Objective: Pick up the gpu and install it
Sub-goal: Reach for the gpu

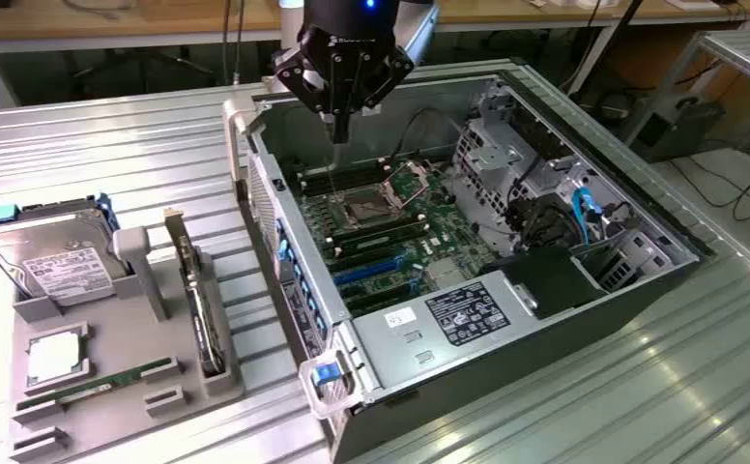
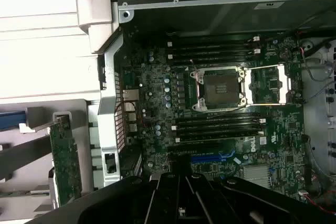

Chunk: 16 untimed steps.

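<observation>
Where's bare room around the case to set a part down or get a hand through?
Free: slatted table behind the parts tray, and at the exterior view's right of the computer case. Crowded: tray with hard drive and gpu; motherboard under the gripper.

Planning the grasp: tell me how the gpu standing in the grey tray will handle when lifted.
The gpu stands on edge in the tray, thin and tall, so a sideways nudge would probably tip it. It looks like a rigid board, so it is likely stiff, not floppy. Its bare circuit face suggests fragile parts.
</observation>
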Motion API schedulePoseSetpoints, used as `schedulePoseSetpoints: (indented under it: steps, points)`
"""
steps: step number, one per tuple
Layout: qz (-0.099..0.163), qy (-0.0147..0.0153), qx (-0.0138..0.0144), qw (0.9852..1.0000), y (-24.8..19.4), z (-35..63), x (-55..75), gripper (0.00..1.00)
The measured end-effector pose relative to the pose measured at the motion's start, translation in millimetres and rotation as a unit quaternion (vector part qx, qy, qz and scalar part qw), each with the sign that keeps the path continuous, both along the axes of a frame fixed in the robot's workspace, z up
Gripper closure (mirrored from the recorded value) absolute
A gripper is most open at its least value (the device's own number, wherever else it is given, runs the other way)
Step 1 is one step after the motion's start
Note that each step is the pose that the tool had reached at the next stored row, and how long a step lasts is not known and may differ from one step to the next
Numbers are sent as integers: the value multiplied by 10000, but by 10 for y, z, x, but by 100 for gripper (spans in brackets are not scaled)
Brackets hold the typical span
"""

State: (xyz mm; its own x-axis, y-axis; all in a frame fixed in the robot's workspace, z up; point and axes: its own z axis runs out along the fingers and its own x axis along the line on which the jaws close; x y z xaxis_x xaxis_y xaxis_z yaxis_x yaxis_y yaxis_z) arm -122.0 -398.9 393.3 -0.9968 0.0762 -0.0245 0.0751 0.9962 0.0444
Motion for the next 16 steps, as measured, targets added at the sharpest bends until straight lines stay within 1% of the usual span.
schedulePoseSetpoints:
  steps: [14, 15, 16]
  points:
    - [-1, 1, -1, 10000, -1, 1, -8, 87]
    - [-1, 1, -1, 10000, -8, 1, -29, 87]
    - [0, 0, -1, 10000, -26, 1, -57, 87]
